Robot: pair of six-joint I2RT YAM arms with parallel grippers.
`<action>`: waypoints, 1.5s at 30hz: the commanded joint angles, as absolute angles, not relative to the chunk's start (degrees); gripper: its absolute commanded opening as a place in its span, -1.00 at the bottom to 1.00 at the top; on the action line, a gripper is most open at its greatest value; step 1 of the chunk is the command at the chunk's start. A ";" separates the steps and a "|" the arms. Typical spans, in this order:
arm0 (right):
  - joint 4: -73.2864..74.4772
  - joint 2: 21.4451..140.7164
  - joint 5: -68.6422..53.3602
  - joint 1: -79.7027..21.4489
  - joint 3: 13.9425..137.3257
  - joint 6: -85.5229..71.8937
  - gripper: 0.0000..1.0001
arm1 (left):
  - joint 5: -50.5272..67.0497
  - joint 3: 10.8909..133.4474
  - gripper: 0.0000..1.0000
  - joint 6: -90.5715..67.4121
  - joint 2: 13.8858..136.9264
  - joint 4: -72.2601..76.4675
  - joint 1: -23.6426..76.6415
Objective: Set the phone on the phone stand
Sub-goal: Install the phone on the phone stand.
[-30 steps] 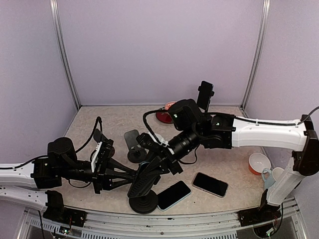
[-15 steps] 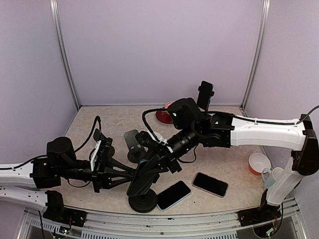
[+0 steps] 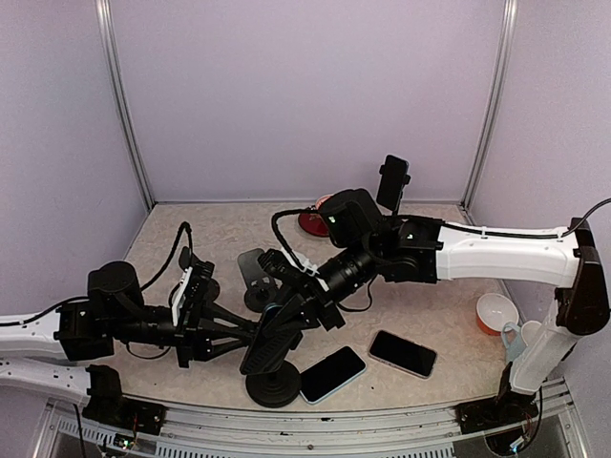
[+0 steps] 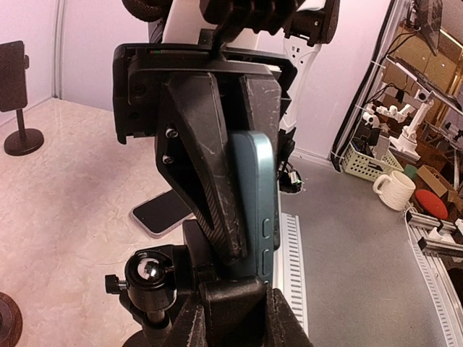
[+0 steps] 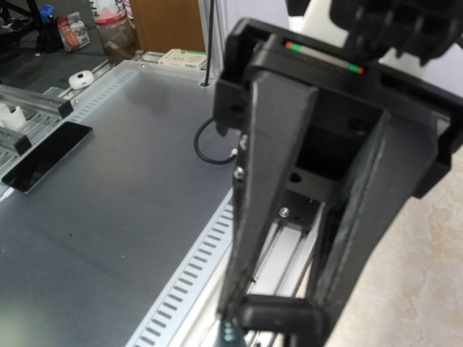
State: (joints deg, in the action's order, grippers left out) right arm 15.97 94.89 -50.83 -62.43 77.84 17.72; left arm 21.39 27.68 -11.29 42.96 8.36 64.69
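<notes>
Over the last second the phone (image 3: 265, 345) had drifted slightly toward 10 o'clock in the top view. It was still tilted above the phone stand (image 3: 272, 389), whose round base had shifted slightly the same way at the bench's (image 3: 430, 296) 6 o'clock edge. The right claw (image 3: 292, 315), reaching in from 2 o'clock, was closed on the phone's upper part, one scratched finger (image 4: 202, 166) flat against its face. Its wrist had slid the same small way. The left claw (image 3: 239, 341), coming from 9 o'clock, had its fingers drawn near together around a dark piece under the phone's lower end. Whether that piece was the phone or the stand's holder could not be told. A light-edged spare phone (image 3: 332, 373) and a dark spare phone (image 3: 403, 353) lay flat at 3 o'clock of the base, unchanged.
</notes>
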 commanded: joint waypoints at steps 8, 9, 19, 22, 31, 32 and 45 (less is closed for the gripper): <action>31.12 99.67 -29.76 -53.44 73.96 16.57 -1.00 | 34.29 33.18 -1.00 -13.68 35.13 20.39 64.51; 31.17 99.74 -29.71 -53.45 73.95 16.64 -1.00 | 34.95 32.76 -1.00 -14.16 34.65 21.28 64.00; 32.30 100.72 -30.24 -54.74 76.77 16.33 -1.00 | 35.93 31.20 -1.00 -16.47 38.21 23.12 62.49; 33.49 101.36 -30.24 -57.99 80.50 16.54 -1.00 | 34.08 30.89 -1.00 -15.99 40.39 24.06 63.43; 35.85 103.33 -31.99 -60.01 86.97 15.76 -1.00 | 30.40 31.18 -1.00 -13.73 43.29 23.19 64.82; 35.69 103.09 -32.19 -60.09 86.95 15.69 -1.00 | 30.21 31.01 -1.00 -13.68 43.14 23.12 64.86; 31.95 96.16 -34.24 -60.73 86.23 12.63 -0.10 | 28.74 28.29 -1.00 -11.95 40.69 24.44 64.78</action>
